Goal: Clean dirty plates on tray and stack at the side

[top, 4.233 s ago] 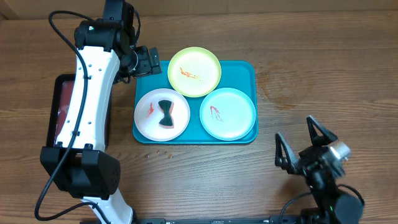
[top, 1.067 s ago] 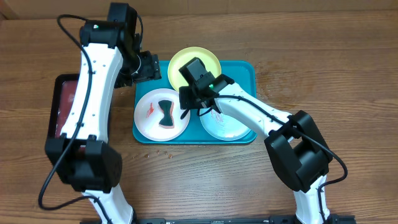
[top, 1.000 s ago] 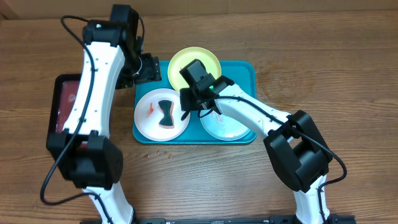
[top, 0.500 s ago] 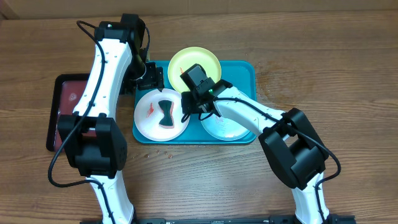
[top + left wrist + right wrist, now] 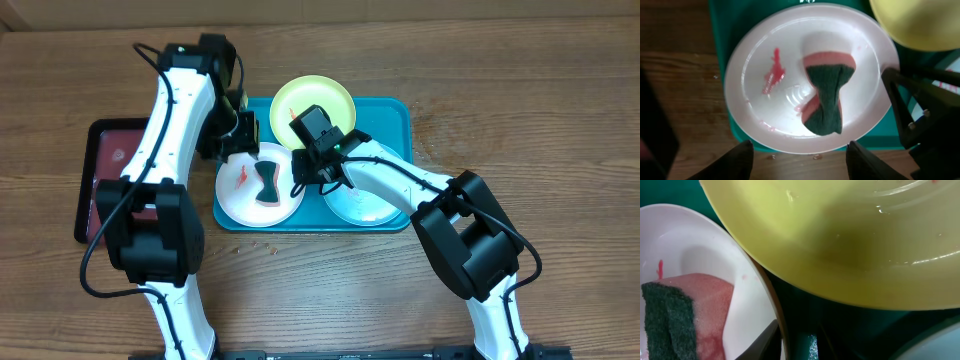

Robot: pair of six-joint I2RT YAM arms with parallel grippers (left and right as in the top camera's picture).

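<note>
The teal tray (image 5: 395,120) holds the plates. The yellow-green plate (image 5: 313,100) sits at its back with a red smear. At the front left, the white plate (image 5: 240,195) carries a red smear (image 5: 772,75) and a pink-and-green sponge (image 5: 824,92). The mint-blue plate (image 5: 365,205) lies half under my right arm. My right gripper (image 5: 300,178) is at the white plate's right rim (image 5: 771,295), with one finger (image 5: 765,340) pressed inside it; the other finger is hidden. My left gripper (image 5: 801,162) hovers open over the plate's left edge.
A dark-red tray with a black rim (image 5: 95,190) lies on the wooden table left of the teal tray. A few water drops (image 5: 815,157) dot the wood beside the white plate. My two arms come close together above the teal tray.
My left arm has swung from the tray's back-left corner to over the white plate and its jaws have narrowed. My right gripper has closed in on the white plate's rim.
</note>
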